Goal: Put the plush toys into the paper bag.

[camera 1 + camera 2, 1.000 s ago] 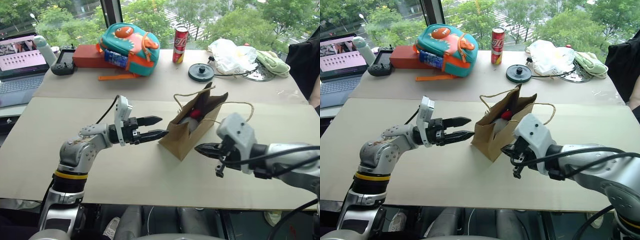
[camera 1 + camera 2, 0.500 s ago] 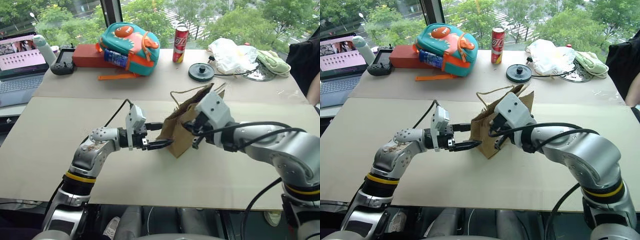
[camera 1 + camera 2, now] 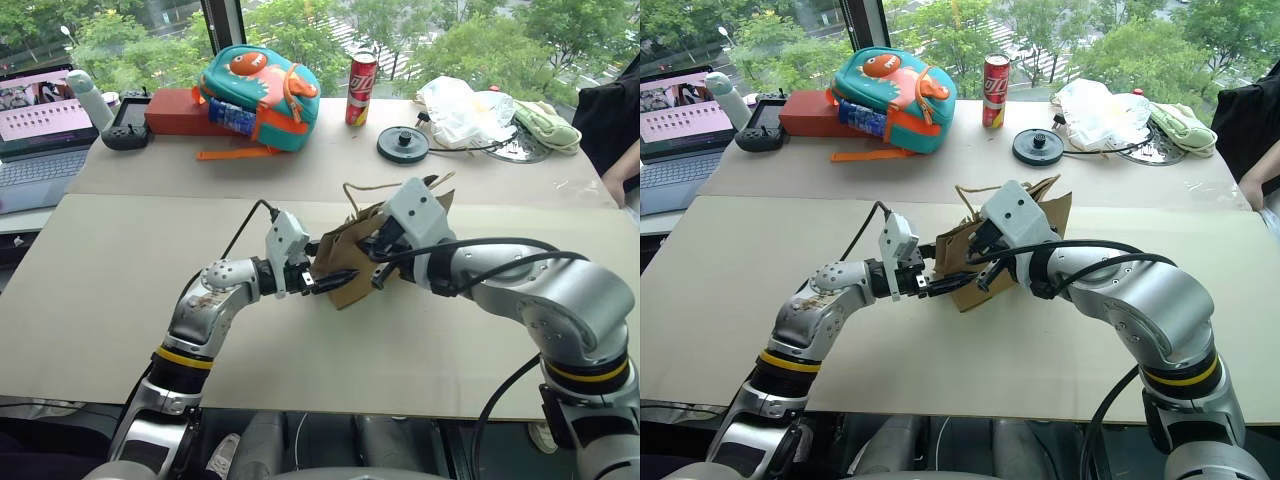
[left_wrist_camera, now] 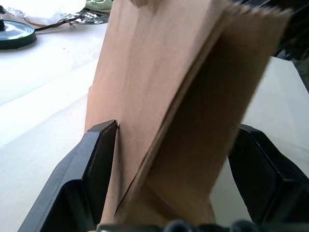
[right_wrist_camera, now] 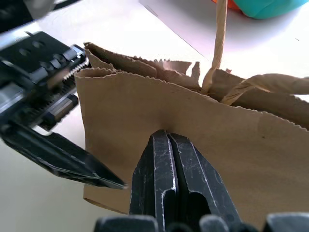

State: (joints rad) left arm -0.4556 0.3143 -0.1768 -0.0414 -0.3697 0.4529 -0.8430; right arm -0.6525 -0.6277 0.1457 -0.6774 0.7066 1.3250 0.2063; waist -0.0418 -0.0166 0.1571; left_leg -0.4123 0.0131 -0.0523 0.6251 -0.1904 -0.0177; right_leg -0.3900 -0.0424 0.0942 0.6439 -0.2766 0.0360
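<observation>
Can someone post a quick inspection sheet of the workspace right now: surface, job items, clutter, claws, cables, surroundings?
Surface: table covered in beige board, seam across the middle.
Job's things: paper bag stands near the centre, tan cord handles up; plush toys not visible now.
Clutter: fish-print backpack, red box, soda can, black round disc, white plastic bag, controller, laptop, all at the far edge.
Claws: left claw open, its fingers either side of the bag's lower corner; right claw shut, tips against the bag's side wall.
Cables: black cable looping over the left wrist; black cables along the right arm.
Surroundings: windows with trees behind; a person's arm at the right edge.
</observation>
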